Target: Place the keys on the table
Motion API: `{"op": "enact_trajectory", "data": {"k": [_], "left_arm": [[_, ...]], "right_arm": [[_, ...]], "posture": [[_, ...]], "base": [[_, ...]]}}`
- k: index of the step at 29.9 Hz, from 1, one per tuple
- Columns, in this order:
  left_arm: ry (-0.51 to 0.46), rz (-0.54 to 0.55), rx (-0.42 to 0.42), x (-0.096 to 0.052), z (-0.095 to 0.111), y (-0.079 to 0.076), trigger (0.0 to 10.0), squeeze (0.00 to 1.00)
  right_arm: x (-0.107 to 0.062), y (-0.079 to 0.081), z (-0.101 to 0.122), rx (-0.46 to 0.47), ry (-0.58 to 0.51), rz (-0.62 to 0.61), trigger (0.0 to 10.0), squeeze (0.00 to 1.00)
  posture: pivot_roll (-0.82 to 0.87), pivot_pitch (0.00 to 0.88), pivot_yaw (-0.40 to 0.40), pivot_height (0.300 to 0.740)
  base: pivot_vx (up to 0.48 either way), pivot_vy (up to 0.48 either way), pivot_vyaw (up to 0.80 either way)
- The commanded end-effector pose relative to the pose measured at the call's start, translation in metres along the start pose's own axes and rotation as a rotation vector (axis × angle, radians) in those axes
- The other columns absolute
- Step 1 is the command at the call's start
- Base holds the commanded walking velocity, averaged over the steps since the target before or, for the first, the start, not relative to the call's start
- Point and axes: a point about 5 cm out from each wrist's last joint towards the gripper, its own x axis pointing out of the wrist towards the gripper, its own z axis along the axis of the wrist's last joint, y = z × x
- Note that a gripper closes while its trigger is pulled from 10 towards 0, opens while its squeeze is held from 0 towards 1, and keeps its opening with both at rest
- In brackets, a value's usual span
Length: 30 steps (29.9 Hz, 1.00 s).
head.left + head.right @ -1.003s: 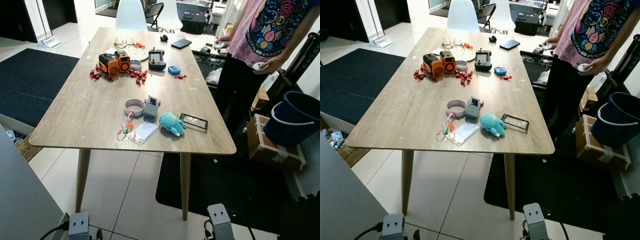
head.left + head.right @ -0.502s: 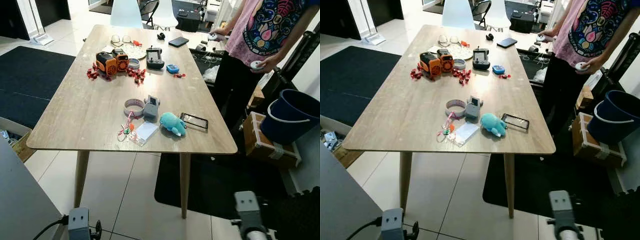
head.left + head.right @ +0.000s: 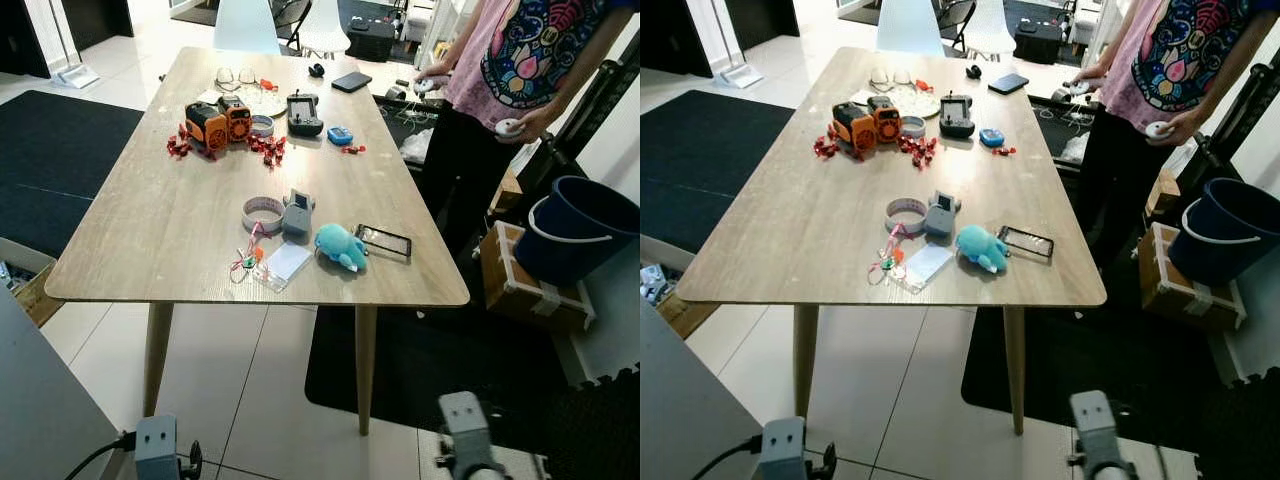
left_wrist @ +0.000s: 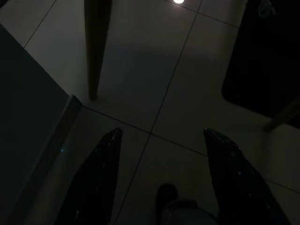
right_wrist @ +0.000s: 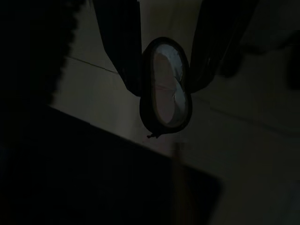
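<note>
In the right wrist view my right gripper is shut on a small dark oval loop, squeezed between the two black fingers; I take it for the keys' ring, though no key blades can be made out. It hangs low over dim floor tiles. The wooden table stands ahead in the head views. My right arm's wrist sits below and short of the table's near right corner. The left gripper is open over floor tiles beside a table leg.
The table carries a blue plush, a phone, a tape ring, a card on a lanyard and orange gadgets. A person stands at its right side. A blue bucket and a cardboard box lie right.
The head view has shifted, so the table sits slightly further left and nearer. My right arm's wrist swung out to the right, then came partly back.
</note>
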Motion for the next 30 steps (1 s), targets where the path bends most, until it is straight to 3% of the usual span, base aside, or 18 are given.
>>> {"op": "enact_trajectory", "data": {"k": [1,21,30], "left_arm": [[0.031,-0.02,0.01,-0.003,-0.007,-0.004,10.0,0.0],[0.032,-0.079,0.099,0.006,0.009,0.014,10.0,0.0],[0.041,-0.063,0.093,0.008,0.009,0.011,10.0,0.0]], "right_arm": [[-0.003,-0.004,-0.01,0.001,0.048,-0.005,10.0,0.0],[-0.005,0.018,-0.02,0.091,0.075,0.003,10.0,0.0],[-0.005,0.021,-0.02,0.1,0.076,0.01,10.0,0.0]], "posture": [[0.07,0.066,-0.075,0.74],[0.11,0.071,0.046,0.74],[0.1,0.073,0.027,0.74]], "base": [[0.0,0.0,0.0],[0.0,0.0,0.0],[0.0,0.0,0.0]]}}
